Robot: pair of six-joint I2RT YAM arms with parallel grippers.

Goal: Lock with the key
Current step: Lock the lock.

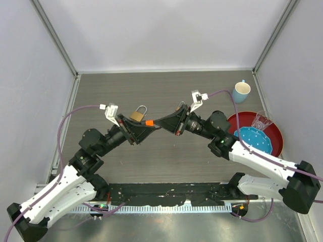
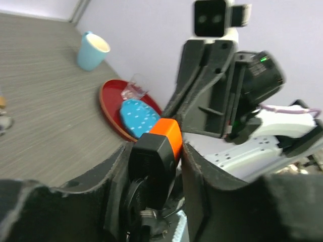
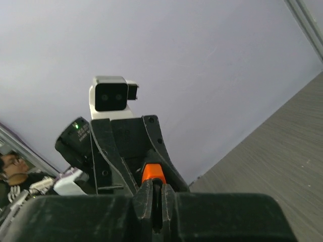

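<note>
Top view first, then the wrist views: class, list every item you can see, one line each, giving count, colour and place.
padlock: two, brass with silver shackle, on the table, one beside each hand
key: one, black with orange end, centre, between the hands
cup: one, light blue, far right
plate: one, red, right edge
glass: one, clear, on the plate
dish: one, blue with white dots, on the plate
table: one, grey
left hand: one, black, letting go of the key
right hand: one, black, shut, at the key's orange end
</note>
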